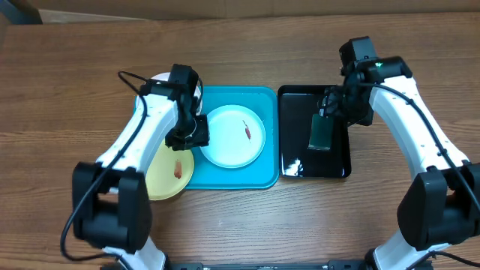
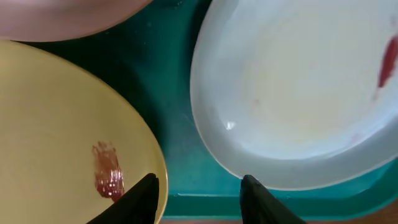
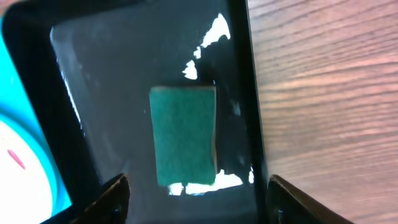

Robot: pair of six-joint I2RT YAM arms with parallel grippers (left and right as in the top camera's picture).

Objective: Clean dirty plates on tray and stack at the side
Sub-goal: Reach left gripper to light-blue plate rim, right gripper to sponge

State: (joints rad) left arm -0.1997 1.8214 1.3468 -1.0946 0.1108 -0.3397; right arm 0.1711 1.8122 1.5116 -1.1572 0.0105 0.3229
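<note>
Overhead: tray (image 1: pixel 259 174) mid-table holds the white plate (image 1: pixel 233 136). The yellow plate (image 1: pixel 171 171) overhangs its left rim, the pink plate (image 1: pixel 159 79) sits at its far-left corner, and a black tray (image 1: pixel 296 120) with a sponge (image 1: pixel 322 133) stands just right.
Left wrist: left gripper (image 2: pixel 199 193), jaws apart and empty, over bare tray between the yellow and white plates.
Right wrist: right gripper (image 3: pixel 199 196), jaws wide apart and empty, above the sponge.
</note>
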